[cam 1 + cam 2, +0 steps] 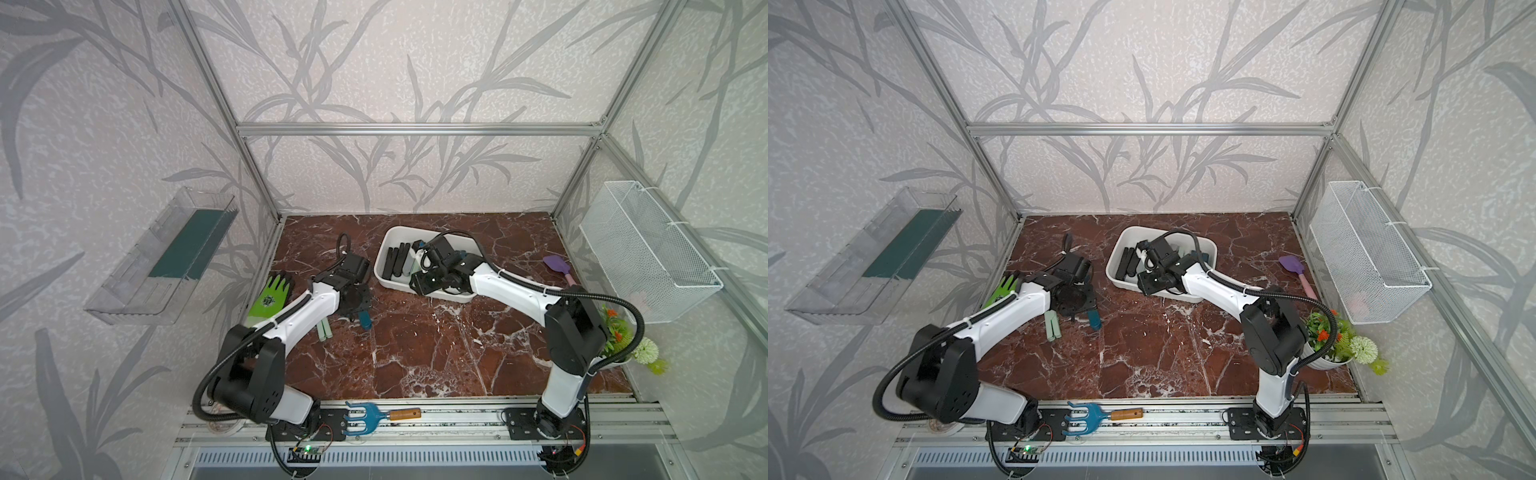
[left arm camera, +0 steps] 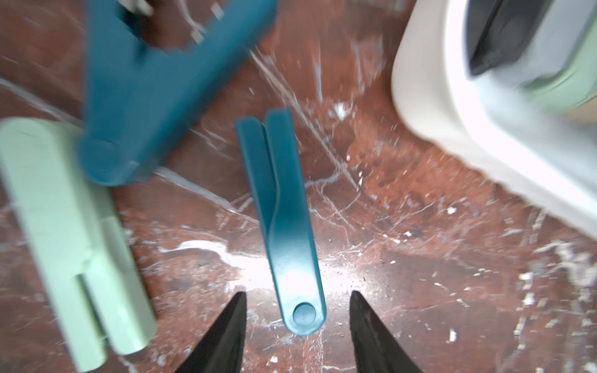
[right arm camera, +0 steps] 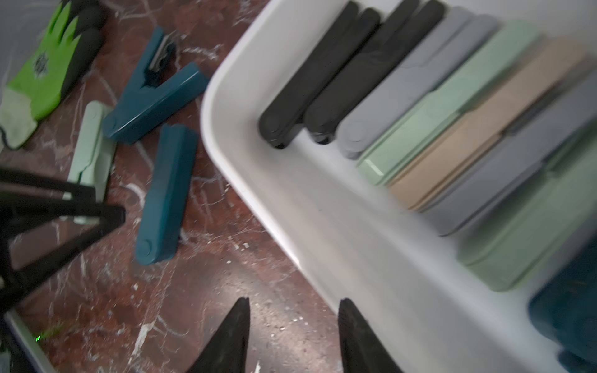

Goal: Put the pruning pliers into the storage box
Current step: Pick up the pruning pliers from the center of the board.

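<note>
The white storage box (image 1: 384,249) (image 1: 1115,259) stands at the back middle of the table. Several pruning pliers lie side by side in it: black (image 3: 323,80), grey (image 3: 403,90), mint (image 3: 452,106) and beige (image 3: 484,135). Three more lie on the table left of the box: a folded teal one (image 2: 281,210) (image 1: 365,321), a teal one spread open (image 2: 135,97) (image 3: 145,106) and a mint one (image 2: 64,226) (image 1: 1053,325). My left gripper (image 2: 298,294) is open, its fingers well above the folded teal one without touching it. My right gripper (image 3: 294,299) is open and holds nothing, beside the box's rim (image 3: 226,135).
A green glove (image 1: 272,293) lies left of the loose pliers. A purple spatula (image 1: 557,266) lies right of the box, near a flower pot (image 1: 623,336). A blue hand rake (image 1: 374,415) rests on the front rail. A wire basket (image 1: 648,253) and a clear bin (image 1: 166,257) hang on the side walls.
</note>
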{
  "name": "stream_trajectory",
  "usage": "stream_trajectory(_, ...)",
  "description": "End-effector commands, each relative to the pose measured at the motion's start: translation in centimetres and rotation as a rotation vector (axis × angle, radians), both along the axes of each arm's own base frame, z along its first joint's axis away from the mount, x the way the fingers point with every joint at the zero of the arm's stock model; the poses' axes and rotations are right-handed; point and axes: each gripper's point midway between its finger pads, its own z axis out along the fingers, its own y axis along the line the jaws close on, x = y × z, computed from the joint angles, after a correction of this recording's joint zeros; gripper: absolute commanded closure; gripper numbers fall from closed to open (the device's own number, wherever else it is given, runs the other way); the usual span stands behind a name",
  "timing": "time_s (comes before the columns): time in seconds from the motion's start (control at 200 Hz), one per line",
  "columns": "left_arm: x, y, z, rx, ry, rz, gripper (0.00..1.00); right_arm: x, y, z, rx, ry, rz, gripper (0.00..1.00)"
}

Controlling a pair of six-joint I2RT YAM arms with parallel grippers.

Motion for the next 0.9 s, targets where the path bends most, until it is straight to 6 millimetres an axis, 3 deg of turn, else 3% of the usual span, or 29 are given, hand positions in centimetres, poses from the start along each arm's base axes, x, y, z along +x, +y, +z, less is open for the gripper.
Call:
stream_trajectory(0.0, -0.4, 4.2, 2.7, -0.012, -0.071, 0.130, 0.48, -2.8, 3.5, 0.1, -0.006, 0.000, 0.138, 0.51)
stream_trajectory(0.18, -0.8, 8.3, 4.9, -0.064, -0.202, 0.281, 0.48, -6.0, 8.1, -2.2, -0.042, 0.028, 0.231, 0.44)
stream_trajectory(0.4, -1.2, 9.4, 5.2, -0.108, -0.227, 0.317, 0.48, -7.7, 12.0, -5.6, -0.086, 0.071, 0.294, 0.40)
stream_trajectory(0.71, -1.1, 9.5, 5.4, -0.137, -0.240, 0.310, 0.48, -7.0, 13.1, -9.1, -0.163, 0.086, 0.290, 0.36)
stream_trajectory(0.895, -1.1, 9.5, 5.2, -0.139, -0.236, 0.309, 0.48, -5.9, 13.0, -10.1, -0.206, 0.058, 0.257, 0.48)
